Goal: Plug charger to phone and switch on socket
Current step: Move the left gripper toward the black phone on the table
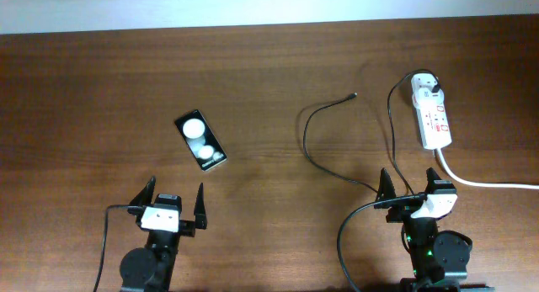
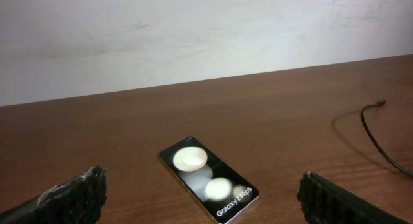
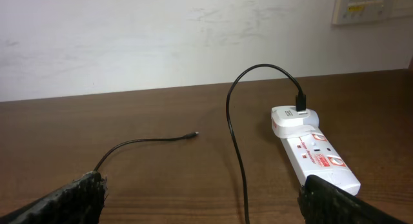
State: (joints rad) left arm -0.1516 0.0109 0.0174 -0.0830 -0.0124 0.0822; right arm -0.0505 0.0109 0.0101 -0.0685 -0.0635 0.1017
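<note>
The black glossy phone (image 1: 200, 140) lies flat on the table, left of centre, with white lettering at its near end; it also shows in the left wrist view (image 2: 208, 178). My left gripper (image 1: 174, 206) is open and empty, just short of the phone. The white power strip (image 1: 432, 113) lies at the far right, with the charger's plug head (image 1: 425, 87) seated in its far end. The thin black charger cable (image 1: 307, 149) loops across the table to its loose connector tip (image 1: 351, 96). My right gripper (image 1: 413, 193) is open and empty, near the strip's near end (image 3: 316, 154), over the cable (image 3: 233, 140).
The strip's thick white cord (image 1: 488, 184) runs off the right edge of the table. A pale wall rises behind the table's far edge (image 1: 269, 24). A wall panel (image 3: 371, 6) hangs at the upper right in the right wrist view.
</note>
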